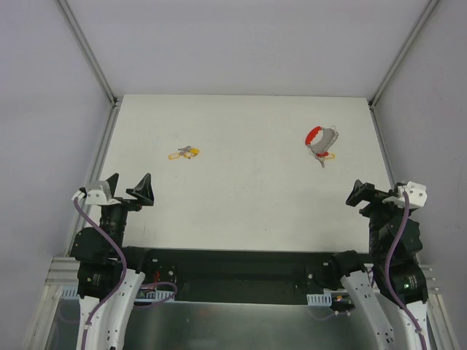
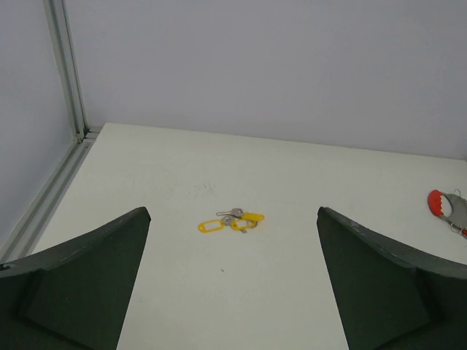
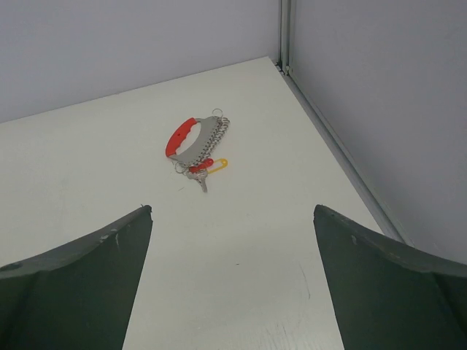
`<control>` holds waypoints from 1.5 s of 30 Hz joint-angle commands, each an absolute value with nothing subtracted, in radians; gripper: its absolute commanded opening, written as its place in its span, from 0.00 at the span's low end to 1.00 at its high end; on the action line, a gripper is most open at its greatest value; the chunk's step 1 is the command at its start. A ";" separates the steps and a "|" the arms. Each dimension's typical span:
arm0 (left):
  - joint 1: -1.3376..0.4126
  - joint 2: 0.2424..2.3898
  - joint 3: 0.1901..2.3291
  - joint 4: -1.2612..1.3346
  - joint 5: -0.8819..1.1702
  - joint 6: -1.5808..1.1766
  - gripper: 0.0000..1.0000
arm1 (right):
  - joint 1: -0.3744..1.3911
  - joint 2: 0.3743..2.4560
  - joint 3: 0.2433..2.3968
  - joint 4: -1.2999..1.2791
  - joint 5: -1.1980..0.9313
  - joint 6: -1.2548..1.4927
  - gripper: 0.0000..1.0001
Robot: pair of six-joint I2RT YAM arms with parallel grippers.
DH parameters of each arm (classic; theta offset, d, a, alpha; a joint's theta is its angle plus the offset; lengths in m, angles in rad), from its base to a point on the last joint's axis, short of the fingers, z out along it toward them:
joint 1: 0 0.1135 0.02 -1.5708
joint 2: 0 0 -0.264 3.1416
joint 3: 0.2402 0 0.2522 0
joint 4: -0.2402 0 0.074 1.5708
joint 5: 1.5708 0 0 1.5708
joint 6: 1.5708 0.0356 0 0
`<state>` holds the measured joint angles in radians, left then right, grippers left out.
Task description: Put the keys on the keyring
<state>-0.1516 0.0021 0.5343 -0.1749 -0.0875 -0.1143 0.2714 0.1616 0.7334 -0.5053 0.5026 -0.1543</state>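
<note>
Both wide open and empty: reach right tool ahead to keyring on desk [image 1: 241, 182], pinch low.

Posture: the left arm [image 1: 98, 244] is folded low over its base at the near left edge of the table [image 1: 241, 211], with the wrist raised and aimed toward the table's far side. The left gripper [image 1: 127, 188] sits over the table's near left corner, jaws spread wide and nothing between them. The right arm [image 1: 394, 244] is folded likewise at the table's near right edge. The right gripper [image 1: 369, 195] sits over the near right corner, jaws wide and empty. Dark fingers [image 2: 87, 277] appear intact.
</note>
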 commanded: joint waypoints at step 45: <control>-0.181 -0.152 0.581 -0.356 -0.183 -0.147 0.99 | 0.003 1.841 1.299 -0.227 0.183 0.265 0.63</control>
